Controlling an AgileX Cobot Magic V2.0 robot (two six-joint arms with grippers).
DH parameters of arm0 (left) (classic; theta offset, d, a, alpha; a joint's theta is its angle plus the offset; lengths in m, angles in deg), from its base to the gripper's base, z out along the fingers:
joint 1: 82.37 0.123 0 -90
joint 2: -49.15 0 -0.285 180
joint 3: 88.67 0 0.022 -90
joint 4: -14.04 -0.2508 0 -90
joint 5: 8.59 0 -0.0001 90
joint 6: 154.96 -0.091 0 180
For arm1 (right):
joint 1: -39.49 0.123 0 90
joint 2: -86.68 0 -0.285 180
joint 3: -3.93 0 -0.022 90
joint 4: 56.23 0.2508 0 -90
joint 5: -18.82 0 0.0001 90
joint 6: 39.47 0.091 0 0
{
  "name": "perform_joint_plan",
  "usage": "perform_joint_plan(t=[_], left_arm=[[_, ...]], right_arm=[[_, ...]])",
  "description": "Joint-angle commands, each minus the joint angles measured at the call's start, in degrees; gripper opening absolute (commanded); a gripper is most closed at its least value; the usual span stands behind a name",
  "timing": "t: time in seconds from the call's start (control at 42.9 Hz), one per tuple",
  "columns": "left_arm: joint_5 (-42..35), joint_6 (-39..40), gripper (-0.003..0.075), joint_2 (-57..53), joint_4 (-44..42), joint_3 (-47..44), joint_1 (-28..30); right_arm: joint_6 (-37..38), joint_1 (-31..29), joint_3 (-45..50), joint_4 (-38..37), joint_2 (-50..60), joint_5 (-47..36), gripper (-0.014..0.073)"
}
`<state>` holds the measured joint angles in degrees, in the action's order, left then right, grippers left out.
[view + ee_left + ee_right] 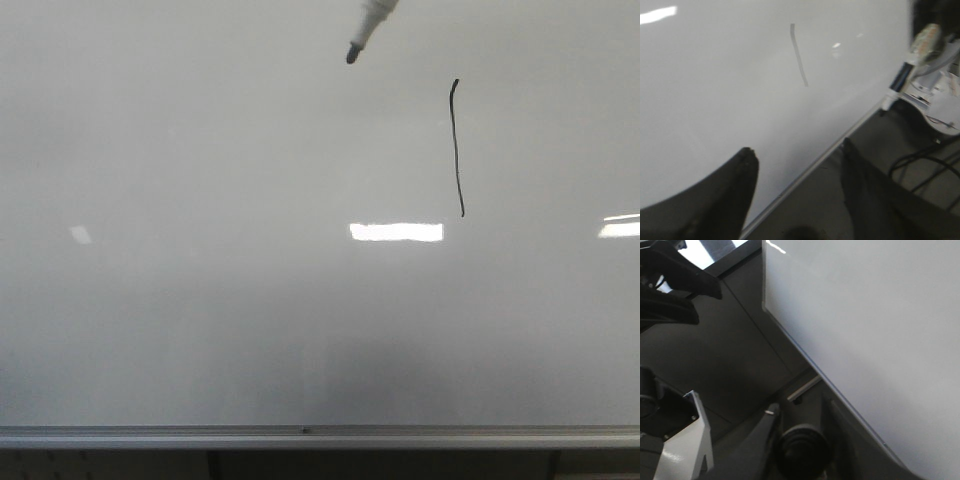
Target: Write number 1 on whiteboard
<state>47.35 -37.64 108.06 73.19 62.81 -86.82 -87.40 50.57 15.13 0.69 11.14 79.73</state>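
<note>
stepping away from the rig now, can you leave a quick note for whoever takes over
Right hand: shut on the marker, tip lifted off the whiteboard, up and left of the stroke.
Left hand: open, empty, over the board's edge.
Done: the number 1 is drawn, a thin black vertical line on the board's right half.
Left: nothing to write; just park the marker.
</note>
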Motion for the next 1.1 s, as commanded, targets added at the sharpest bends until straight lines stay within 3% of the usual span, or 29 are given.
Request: perform_joint_plan(t=[0.0, 0.396, 0.746, 0.933, 1.073], left_arm=[[3.2, -1.9, 0.0529, 1.3, 5.3, 2.8, -3.5], [-2.2, -4.9, 0.0535, 11.2, 5.3, 7.5, -25.4], [-3.0, -4.9, 0.0524, 22.2, 5.4, 14.6, -30.7], [-2.4, -4.9, 0.0380, 23.7, 5.4, 16.4, -30.7], [-1.3, -4.9, 0.0155, 23.7, 5.4, 16.4, -30.7]], right_arm=[[0.0, -0.1, -2.1, 5.2, 1.0, 2.2, -0.0108], [-0.1, -0.1, -2.1, 11.3, 1.0, 10.2, -0.0108], [-0.7, -0.1, -2.1, 12.7, 1.0, 13.2, -0.0108], [-0.9, -0.1, -2.1, 12.7, 1.0, 13.5, -0.0108], [-1.0, -0.1, -2.1, 12.7, 1.0, 13.4, -0.0108]])
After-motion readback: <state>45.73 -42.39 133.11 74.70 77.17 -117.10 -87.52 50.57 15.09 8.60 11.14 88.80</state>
